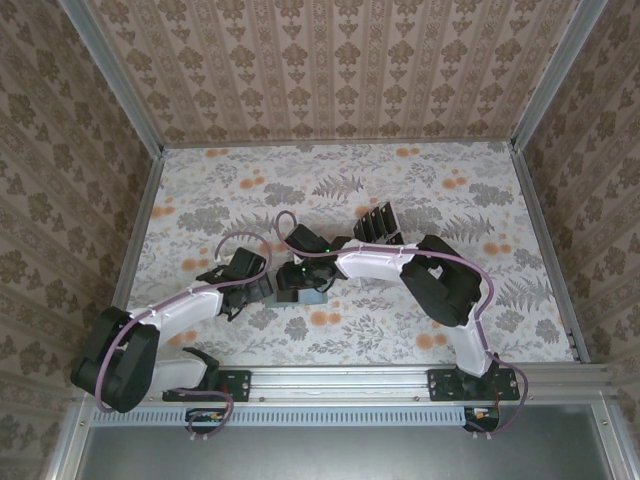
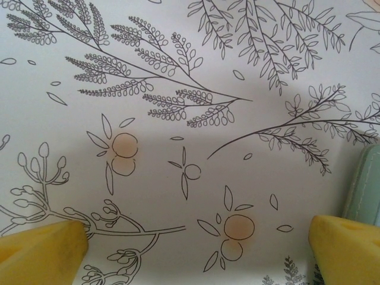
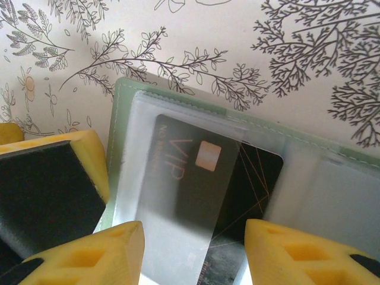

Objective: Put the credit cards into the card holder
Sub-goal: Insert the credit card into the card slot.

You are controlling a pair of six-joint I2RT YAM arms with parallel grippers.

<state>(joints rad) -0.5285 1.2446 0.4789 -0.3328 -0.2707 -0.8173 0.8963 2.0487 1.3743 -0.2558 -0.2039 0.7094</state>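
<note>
insertion step: one credit card [image 3: 255, 178] sits half inside the clear pocket [image 3: 178, 237] of the card holder [image 3: 120, 119] on the bench [image 3: 297, 35], right fingers [image 3: 89, 255] part-way apart astride it, grip unclear, left fingers [image 2: 41, 249] wide apart alongside; next likely needs a square push deeper.

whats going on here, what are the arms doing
Two robot arms are loading black cards into a green card holder. The right gripper has a finger on either side of a card that is partway inside the holder's clear pocket. Whether it is squeezing the card is unclear. The left gripper is open, low over the table, right beside the holder's edge. More cards sit in a rack farther back.
</note>
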